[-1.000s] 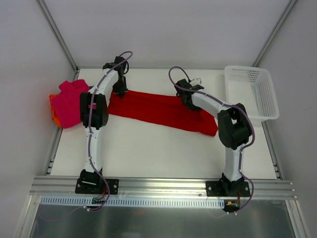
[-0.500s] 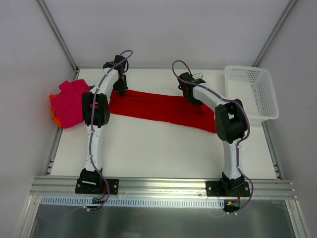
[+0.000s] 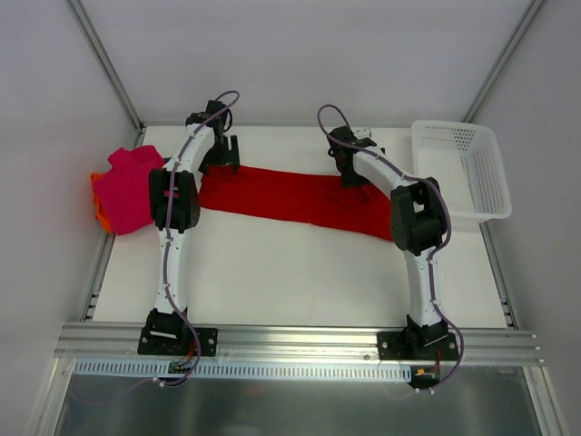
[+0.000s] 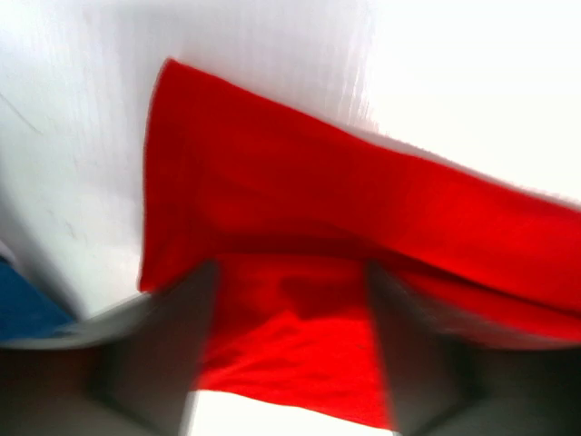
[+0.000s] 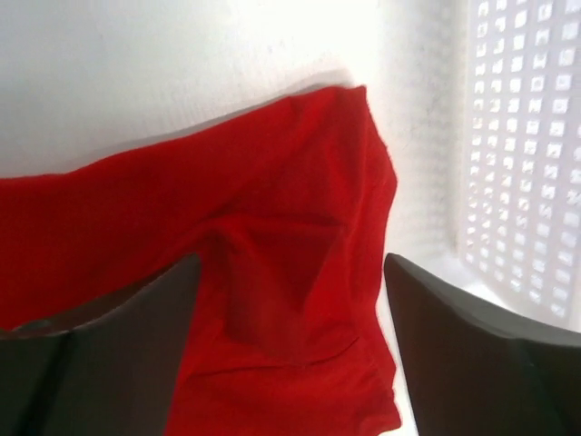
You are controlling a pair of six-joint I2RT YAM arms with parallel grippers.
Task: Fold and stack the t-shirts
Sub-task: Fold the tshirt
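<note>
Your left pincer (image 3: pixel 221 153) and right pincer (image 3: pixel 354 173) are both spread. The red shirt (image 3: pixel 290 195) lies stretched beneath and between them. The pink shirt (image 3: pixel 132 186) lies left of the left pincer.

Four t-shirts: red (image 3: pixel 290 195), magenta-pink (image 3: pixel 127 186), orange (image 3: pixel 95 193), blue (image 4: pixel 23 307). One basket (image 3: pixel 463 173). Two grippers: left gripper (image 4: pixel 289 272), right gripper (image 5: pixel 292 263).

Plain bright red t-shirt (image 3: pixel 295 195), plain magenta-pink t-shirt (image 3: pixel 132 186), orange t-shirt (image 3: pixel 100 216), sliver of dark blue cloth (image 4: pixel 23 309), white mesh-patterned basket (image 3: pixel 463 173), white table (image 3: pixel 300 272), white arms (image 3: pixel 171 263) with black joints
</note>
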